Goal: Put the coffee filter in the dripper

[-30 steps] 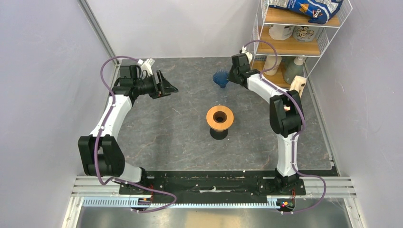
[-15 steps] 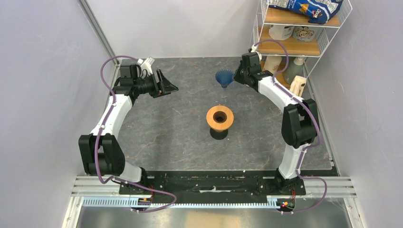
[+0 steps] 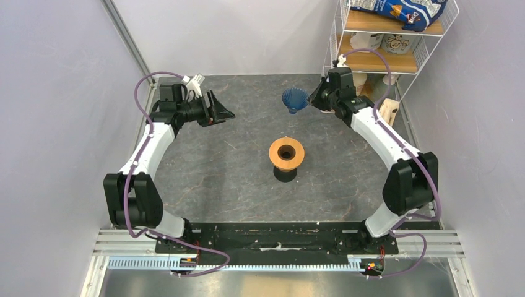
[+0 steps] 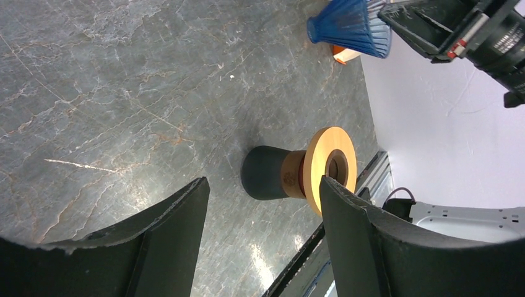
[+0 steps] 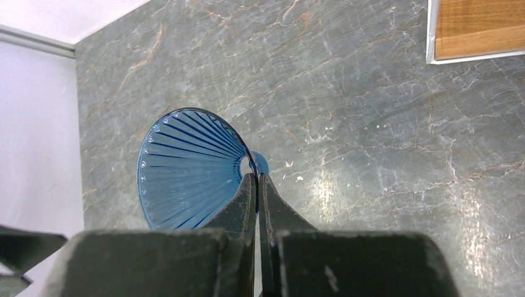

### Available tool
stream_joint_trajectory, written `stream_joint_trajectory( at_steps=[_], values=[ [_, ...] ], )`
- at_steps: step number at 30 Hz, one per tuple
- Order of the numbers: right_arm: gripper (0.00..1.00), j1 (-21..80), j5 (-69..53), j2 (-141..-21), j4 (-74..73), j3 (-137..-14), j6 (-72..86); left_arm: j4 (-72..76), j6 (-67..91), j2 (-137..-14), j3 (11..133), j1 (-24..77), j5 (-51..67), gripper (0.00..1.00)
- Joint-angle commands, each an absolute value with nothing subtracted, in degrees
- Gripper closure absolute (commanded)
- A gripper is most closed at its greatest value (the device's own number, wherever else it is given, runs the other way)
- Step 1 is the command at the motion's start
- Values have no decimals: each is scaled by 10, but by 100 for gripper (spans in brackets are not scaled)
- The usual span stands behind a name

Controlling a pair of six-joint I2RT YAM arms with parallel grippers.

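Now right gripper [image 5: 257, 180] pinched on coffee filter wall, cone tilted above far side of table [image 3: 235, 176]; left gripper [image 4: 263, 185] wide, empty. Level coffee filter mouth-up before release, grip firm

A grey, marble-veined tabletop [image 3: 229, 179] fills the middle of the overhead view. Near its centre stands a dark flared vessel [image 3: 285, 174] with a flat orange ring [image 3: 286, 152] lying on top, its centre hole open. From the left wrist view a red band shows between ring and dark base. In the upper right corner stands a wire shelf unit [image 3: 375, 61] with wooden boards. A blue snack bag [image 3: 402, 9] lies on the top board, with pale containers [image 3: 366, 41] on the one below. A light wooden block [image 3: 387, 112] sits just beside the shelf.
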State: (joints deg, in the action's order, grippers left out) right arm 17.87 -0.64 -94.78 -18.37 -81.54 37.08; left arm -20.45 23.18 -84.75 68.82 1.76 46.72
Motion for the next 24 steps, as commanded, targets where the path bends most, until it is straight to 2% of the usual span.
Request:
stream_joint_trajectory(
  at_steps=[1, 17, 24],
  values=[
    [100, 179, -33, -884, -204, -809, 370, -181, 245, -848, 691, 23, 483, 27],
    [100, 195, -264, -775, -387, -835, 236, -181, 254, -828, 677, 40, 472, 27],
    [100, 214, -286, -773, -428, -832, 197, -194, 247, -815, 676, 47, 467, 27]
  ],
)
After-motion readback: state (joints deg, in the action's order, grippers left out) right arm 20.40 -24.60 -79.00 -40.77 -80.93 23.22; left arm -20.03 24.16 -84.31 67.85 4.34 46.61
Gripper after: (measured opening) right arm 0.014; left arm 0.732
